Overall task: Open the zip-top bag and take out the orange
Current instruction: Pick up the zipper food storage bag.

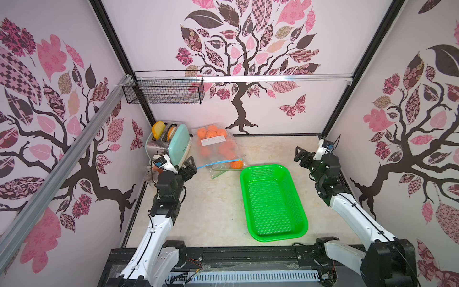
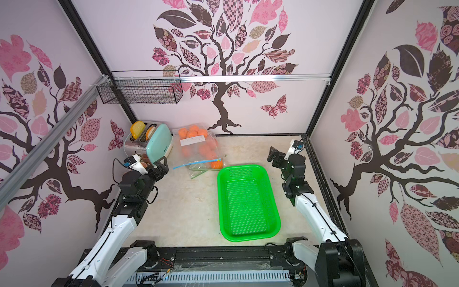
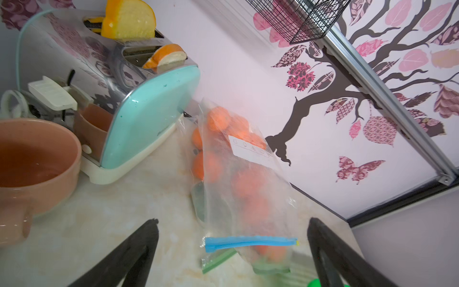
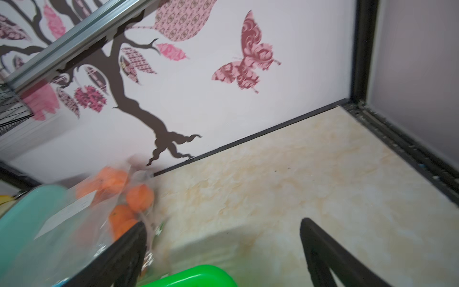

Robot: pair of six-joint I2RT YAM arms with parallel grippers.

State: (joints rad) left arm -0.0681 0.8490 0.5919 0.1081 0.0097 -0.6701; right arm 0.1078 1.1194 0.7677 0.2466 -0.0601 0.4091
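Clear zip-top plastic bag w/ blue zip strip lies on the beige marbled table at far left. It's just beside the mint-green & chrome toaster, w/ its closed end near the back wall. It's packed w/ round oranges, all but one inside the bag. The zip-end orange sits right against the strip. Strip looks pressed shut along its length in the left wrist view. White label on the bag's upper face. A second clear bag w/ green zip strip pokes out from under the zip end.

L end effector: jaws spread wide, nothing btwn them. It hangs by the toaster's near corner, just short of the blue strip's left end, not touching the bag.

R end effector: jaws also wide apart, nothing held, up by the right wall, well apart from the bag. Right wrist view is blurred; bag & toaster show only at its edge.

Bright green perforated plastic basket sits mid-table, its far-left corner near the bag's zip end. Yellow bread slice stands in one toaster slot, an orange-crusted slice in the other. Terracotta-pink ceramic mug is beside the toaster in the left wrist view. Black wire basket hangs on the back-wall rail.
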